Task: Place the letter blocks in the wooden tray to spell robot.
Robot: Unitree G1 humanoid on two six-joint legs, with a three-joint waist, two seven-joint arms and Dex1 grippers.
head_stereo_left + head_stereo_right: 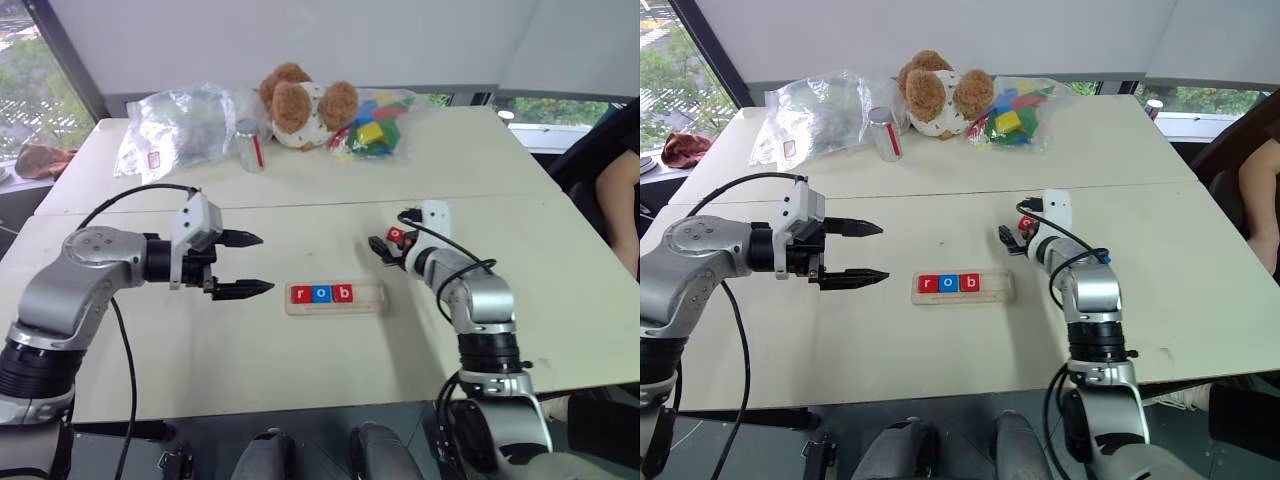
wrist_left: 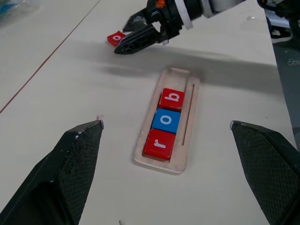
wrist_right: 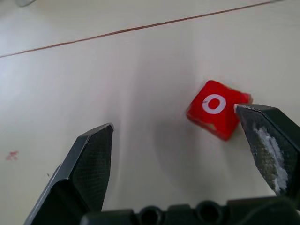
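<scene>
The wooden tray (image 1: 368, 298) lies mid-table. Red r (image 2: 159, 144), blue o (image 2: 166, 120) and red b (image 2: 171, 98) letter blocks sit in a row in it, and its right end is bare. My left gripper (image 1: 267, 262) hovers open just left of the tray, pointing at it. A red o block (image 3: 215, 108) lies on the table beyond the tray's right end. My right gripper (image 3: 173, 116) stands open low over the table, with that block just inside one finger (image 3: 267, 140). Whether block and finger touch is unclear.
Along the table's far edge sit a teddy bear (image 1: 300, 105), a clear bag of coloured toy blocks (image 1: 378, 125), a metal can (image 1: 248, 145) and a crumpled plastic bag (image 1: 175, 125). A person's arm (image 1: 618, 205) shows at the right edge.
</scene>
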